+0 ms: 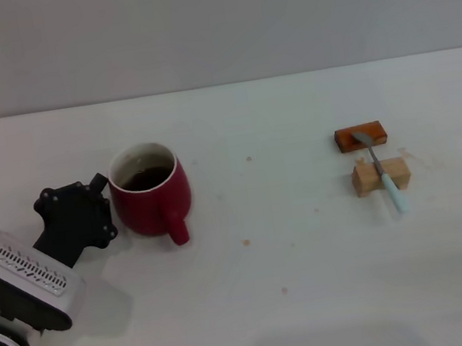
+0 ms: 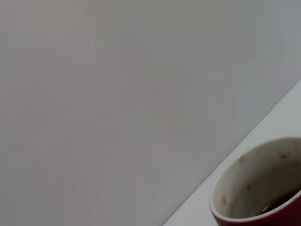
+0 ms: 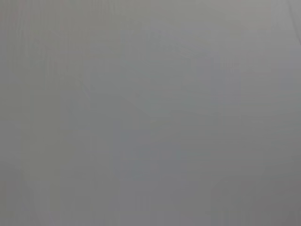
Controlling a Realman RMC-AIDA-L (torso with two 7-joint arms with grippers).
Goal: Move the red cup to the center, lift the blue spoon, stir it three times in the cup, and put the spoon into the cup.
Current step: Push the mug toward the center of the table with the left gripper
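Two arms, one showing: only the left arm appears in the head view; the right arm is nowhere in it, and its wrist camera shows only blank grey
Left gripper (image 1: pixel 102 184): black, just beside the red cup on the robot's left, level with the cup's body; whether its fingers are spread or closed I cannot tell, since the wrist housing and the cup hide them
Red cup (image 1: pixel 150 198): upright on the white table (image 1: pixel 273 287), left of centre, handle turned toward the robot, dark liquid inside; its white inner wall with small specks shows in the left wrist view (image 2: pixel 254 188)
Blue spoon (image 1: pixel 382 171): well apart on the right, lying across the tan wooden block (image 1: pixel 379 175) with its metal bowl near the orange-brown block (image 1: pixel 361 135); propped this way, the handle sits clear of the table, likely so fingers can close around it
Stage, as I judge it: first step, the cup not yet at the centre
Next need: a steady push on the cup's side with closed fingers, sliding it rightward and level to avoid spilling
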